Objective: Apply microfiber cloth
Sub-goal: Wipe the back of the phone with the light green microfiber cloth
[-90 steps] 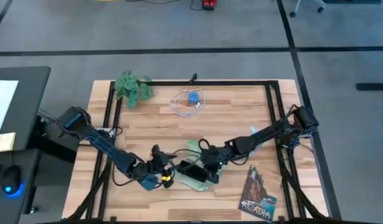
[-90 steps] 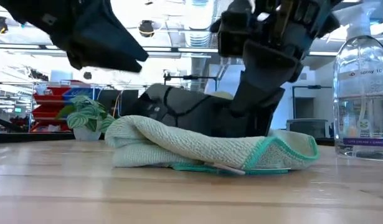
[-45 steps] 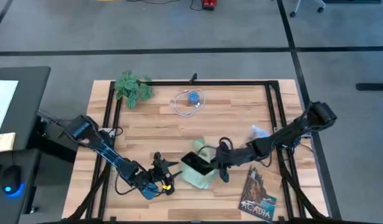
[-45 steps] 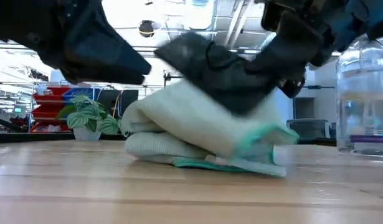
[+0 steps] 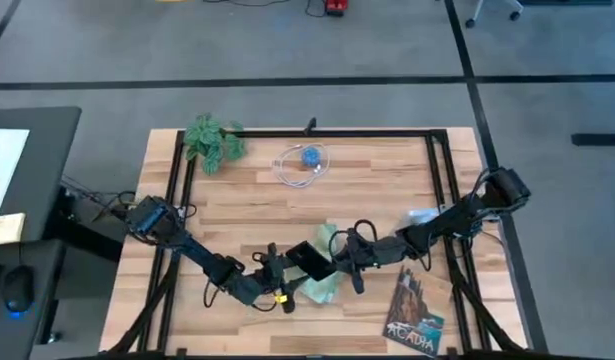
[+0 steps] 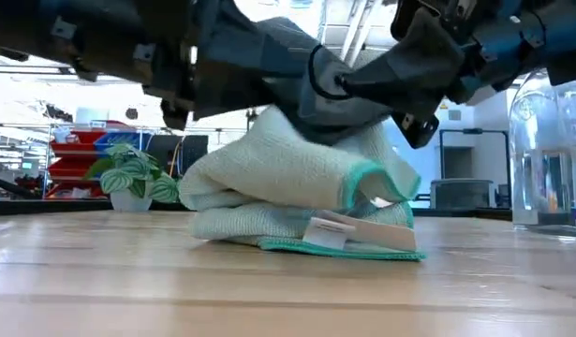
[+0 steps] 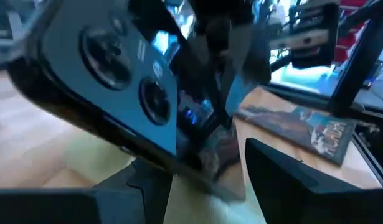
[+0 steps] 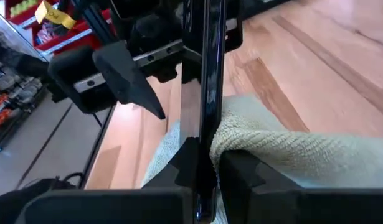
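Pale sage-green microfiber cloth (image 6: 288, 183) with teal edging and white tag; black phone (image 5: 309, 260); light wood-grain table (image 5: 387, 190).

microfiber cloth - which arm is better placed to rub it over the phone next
Left, probably. The right gripper is shut on the phone, holding it edge-up against the microfiber cloth, so it is occupied. The left gripper is open right beside the cloth, free to grab it.

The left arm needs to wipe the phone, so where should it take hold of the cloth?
Probably the raised fold of the microfiber cloth, from the left claw's side. It bunches up there, while the right claw holds the phone on edge against it.
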Robot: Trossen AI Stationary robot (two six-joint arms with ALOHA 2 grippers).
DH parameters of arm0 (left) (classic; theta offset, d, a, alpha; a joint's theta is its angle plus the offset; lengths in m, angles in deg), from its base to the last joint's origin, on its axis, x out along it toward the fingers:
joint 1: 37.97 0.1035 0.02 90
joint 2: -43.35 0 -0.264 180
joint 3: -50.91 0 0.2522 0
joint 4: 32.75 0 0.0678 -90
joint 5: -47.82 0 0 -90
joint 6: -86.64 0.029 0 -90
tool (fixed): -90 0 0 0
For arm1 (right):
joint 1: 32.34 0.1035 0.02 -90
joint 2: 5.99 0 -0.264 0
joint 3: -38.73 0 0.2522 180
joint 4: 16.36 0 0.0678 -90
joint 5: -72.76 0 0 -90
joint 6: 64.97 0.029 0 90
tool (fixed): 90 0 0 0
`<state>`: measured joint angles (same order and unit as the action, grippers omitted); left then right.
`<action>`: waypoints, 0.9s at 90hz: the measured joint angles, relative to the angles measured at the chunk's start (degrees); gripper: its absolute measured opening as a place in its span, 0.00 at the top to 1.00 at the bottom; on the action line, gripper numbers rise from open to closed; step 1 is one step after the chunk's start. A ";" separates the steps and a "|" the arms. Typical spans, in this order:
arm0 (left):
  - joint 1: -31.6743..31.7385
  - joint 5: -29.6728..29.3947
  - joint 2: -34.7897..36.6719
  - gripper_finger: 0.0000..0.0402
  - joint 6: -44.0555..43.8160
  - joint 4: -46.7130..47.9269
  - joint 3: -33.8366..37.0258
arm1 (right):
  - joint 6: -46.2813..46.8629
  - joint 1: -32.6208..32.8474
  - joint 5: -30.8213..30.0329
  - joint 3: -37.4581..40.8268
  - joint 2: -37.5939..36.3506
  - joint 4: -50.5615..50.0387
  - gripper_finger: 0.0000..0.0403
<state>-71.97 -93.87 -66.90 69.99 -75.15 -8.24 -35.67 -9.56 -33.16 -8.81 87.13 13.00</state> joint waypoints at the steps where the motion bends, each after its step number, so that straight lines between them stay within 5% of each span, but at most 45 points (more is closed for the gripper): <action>1: 0.00 0.01 0.00 0.56 0.49 -0.47 0.00 | -0.02 0.00 -0.18 -0.01 -0.02 -0.01 0.94; 18: -0.04 -0.04 0.01 0.62 2.07 -3.50 0.00 | -1.54 0.50 -1.93 -0.09 -0.05 0.93 0.95; 43: -0.09 0.17 0.17 0.95 1.24 -4.01 -0.01 | -4.22 0.60 -2.97 -0.02 -0.03 2.55 0.94; 81: -2.71 -5.83 5.57 0.98 5.57 2.38 0.02 | -10.85 -1.20 -4.20 -0.25 -0.32 -3.97 0.65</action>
<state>-74.68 -99.70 -61.33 75.56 -72.77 -8.22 -46.52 -10.76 -37.36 -9.06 86.82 9.03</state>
